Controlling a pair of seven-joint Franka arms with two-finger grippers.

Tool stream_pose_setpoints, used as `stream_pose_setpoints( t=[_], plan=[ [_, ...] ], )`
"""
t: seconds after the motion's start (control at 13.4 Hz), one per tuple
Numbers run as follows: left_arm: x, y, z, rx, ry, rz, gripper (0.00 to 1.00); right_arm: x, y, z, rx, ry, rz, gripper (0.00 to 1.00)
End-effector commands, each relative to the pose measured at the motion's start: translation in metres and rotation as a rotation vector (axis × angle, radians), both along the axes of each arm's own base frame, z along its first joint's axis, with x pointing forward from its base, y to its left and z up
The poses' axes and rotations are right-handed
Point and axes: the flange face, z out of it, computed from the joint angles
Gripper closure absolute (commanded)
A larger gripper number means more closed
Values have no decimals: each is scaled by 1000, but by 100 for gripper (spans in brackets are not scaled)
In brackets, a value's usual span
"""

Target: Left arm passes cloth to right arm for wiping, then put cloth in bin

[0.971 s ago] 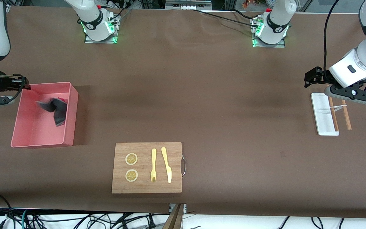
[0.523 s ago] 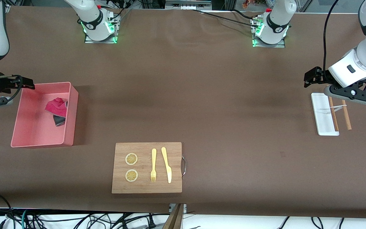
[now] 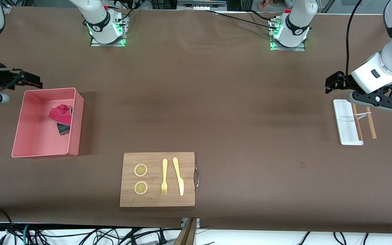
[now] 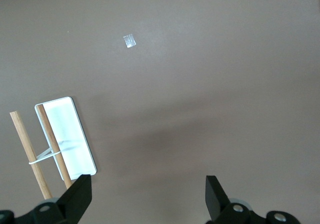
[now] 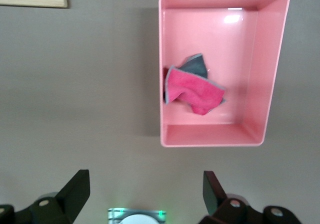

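Observation:
The crimson-pink cloth (image 3: 61, 115) with its dark grey back lies crumpled in the pink bin (image 3: 29, 149), against the wall toward the table's middle; it also shows in the right wrist view (image 5: 192, 88) inside the bin (image 5: 270, 73). My right gripper (image 3: 32, 81) is open and empty, up in the air just off the bin's edge nearest the robot bases. My left gripper (image 3: 332, 81) is open and empty, held over bare table beside the white tray at the left arm's end. In the wrist views the right gripper (image 5: 145, 194) and the left gripper (image 4: 147, 196) both stand wide apart.
A wooden board (image 3: 157, 179) with two lemon slices, a fork and a knife lies near the front edge. A small white tray (image 3: 345, 122) with two wooden sticks (image 3: 369, 119) lies under the left wrist; it also shows in the left wrist view (image 4: 65, 136).
The cloth has dropped from mid-air and settled in the bin. My right gripper has drawn back from over the bin toward the robot bases. The left arm has barely moved.

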Motion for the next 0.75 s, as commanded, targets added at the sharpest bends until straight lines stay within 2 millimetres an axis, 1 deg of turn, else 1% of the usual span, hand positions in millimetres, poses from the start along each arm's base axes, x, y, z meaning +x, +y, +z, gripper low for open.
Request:
stream_pose_setpoints(
  t=[0.0,0.15,0.37,0.6,0.67],
  plan=[
    [-2,-3,7,1,-3,2,0,-6,32,23,-4,-8,-49,0],
    [-2,-3,8,1,-3,1,0,-6,40,24,11,-18,-23,0],
    [-2,-3,9,1,-6,2,0,-4,40,24,22,-28,-19,0],
    [-3,-8,9,2,-3,-10,0,-3,40,24,23,-31,-4,0],
    [-4,-13,10,27,-6,-26,0,-3,40,24,27,-30,5,0]
  ],
)
